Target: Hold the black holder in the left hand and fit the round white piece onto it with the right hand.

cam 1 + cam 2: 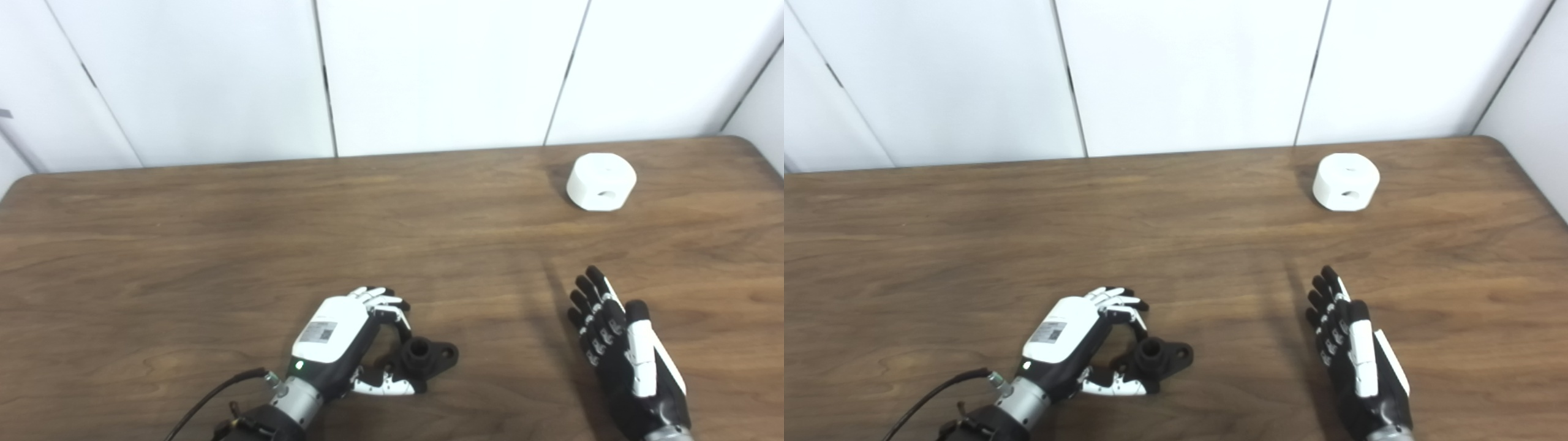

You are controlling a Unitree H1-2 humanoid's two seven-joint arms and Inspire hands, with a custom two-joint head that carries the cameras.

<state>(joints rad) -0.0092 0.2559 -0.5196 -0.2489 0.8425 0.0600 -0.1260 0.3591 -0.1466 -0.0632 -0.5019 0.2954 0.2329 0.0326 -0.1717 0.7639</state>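
The black holder (430,356) lies on the wooden table (184,245) near the front, its short tube pointing up and a flange with a hole to its right. My left hand (352,343) curls around it: the fingers (392,309) come down on its far side and the thumb presses its near side. The round white piece (601,181), with a hole in its side, stands far back on the right, nothing touching it. My right hand (618,343) is open with straight fingers at the front right, well short of the white piece.
White wall panels rise behind the table's far edge. A black cable (208,398) trails from the left wrist at the bottom. The table's rounded right corner (1507,144) is just beyond the white piece.
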